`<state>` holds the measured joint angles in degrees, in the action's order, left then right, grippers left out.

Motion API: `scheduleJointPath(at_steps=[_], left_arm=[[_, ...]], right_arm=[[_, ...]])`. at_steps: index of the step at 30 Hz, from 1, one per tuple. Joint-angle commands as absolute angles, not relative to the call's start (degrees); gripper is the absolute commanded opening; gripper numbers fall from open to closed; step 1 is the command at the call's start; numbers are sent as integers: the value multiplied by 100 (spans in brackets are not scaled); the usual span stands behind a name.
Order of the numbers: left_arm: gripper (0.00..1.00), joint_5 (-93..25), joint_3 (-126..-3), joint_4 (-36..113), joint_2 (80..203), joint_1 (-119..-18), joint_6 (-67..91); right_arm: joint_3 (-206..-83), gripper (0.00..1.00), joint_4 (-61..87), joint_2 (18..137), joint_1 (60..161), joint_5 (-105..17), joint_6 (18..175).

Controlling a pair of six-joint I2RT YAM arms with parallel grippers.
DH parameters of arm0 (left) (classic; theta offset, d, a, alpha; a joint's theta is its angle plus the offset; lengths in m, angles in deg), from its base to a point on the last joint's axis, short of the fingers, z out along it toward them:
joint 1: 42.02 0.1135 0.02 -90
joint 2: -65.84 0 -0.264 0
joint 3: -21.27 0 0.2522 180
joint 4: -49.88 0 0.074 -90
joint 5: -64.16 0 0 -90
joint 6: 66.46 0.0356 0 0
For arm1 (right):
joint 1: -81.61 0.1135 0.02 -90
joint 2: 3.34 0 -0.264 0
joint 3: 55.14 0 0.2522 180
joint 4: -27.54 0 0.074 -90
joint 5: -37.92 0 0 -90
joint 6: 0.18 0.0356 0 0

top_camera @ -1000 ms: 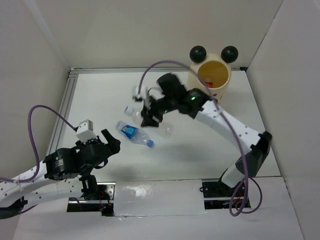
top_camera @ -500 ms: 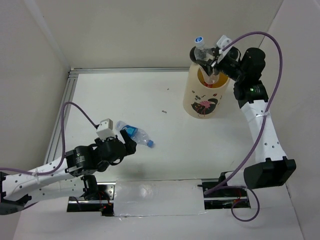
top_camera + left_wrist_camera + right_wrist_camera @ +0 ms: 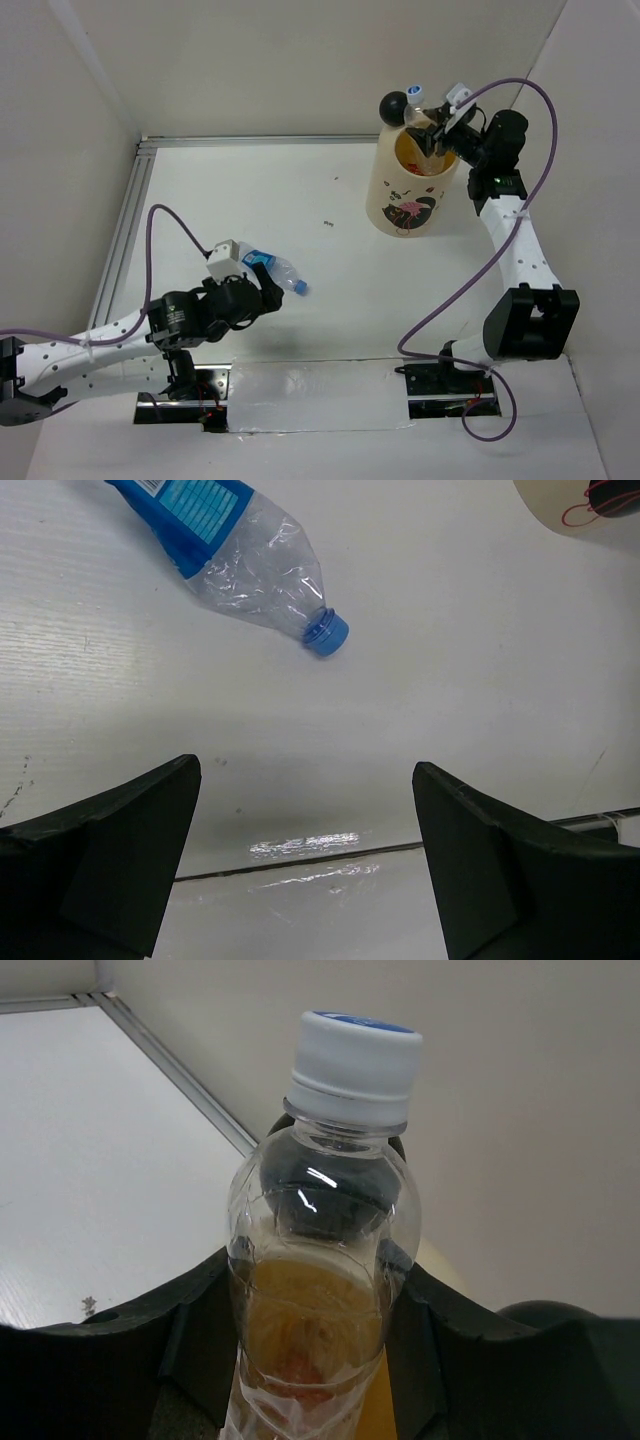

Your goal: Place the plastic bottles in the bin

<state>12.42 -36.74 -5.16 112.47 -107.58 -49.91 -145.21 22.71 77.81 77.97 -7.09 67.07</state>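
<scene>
– Over the bin (image 3: 410, 205), the right gripper (image 3: 433, 133) pinches a clear bottle (image 3: 322, 1230) by its body. Risk?
– It hangs near the rim. Released tilted, it may strike the black ear (image 3: 394, 104) and bounce out.
– Elsewhere?
– One blue-labelled bottle (image 3: 225, 540) lies on the table (image 3: 300, 190). The left gripper (image 3: 305, 780) is spread just beside it, nothing between.

A: What kind of place is this?
B: A robot lab cell. Plain white panels (image 3: 300, 60) wall in a white counter (image 3: 300, 190) behind and to both sides of the bin (image 3: 385, 195).
A: What else shows it?
B: An aluminium rail (image 3: 260, 141) behind the bin, and in front of it a left arm (image 3: 90, 345) and a right arm (image 3: 522, 255) trailing purple cables (image 3: 551, 115), bolted down.
</scene>
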Motion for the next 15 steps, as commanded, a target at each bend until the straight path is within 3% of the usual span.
scheduleJointPath(at_steps=[1,4,10,15], left_arm=[[100,1178,-3661,-212,11347,-10785,-4967],[100,1064,-3547,76,11400,-10785,-4968],[100,1011,-3494,289,11593,-10785,-4915],[100,1011,-3608,342,11787,-10785,-4853]], right_arm=[[-14396,50,2890,7823,7765,-436,6696],[-14247,71,3012,7823,7634,-383,6696],[-14176,82,2987,7718,7581,-383,6696],[-14237,83,2820,7551,7581,-330,6696]])
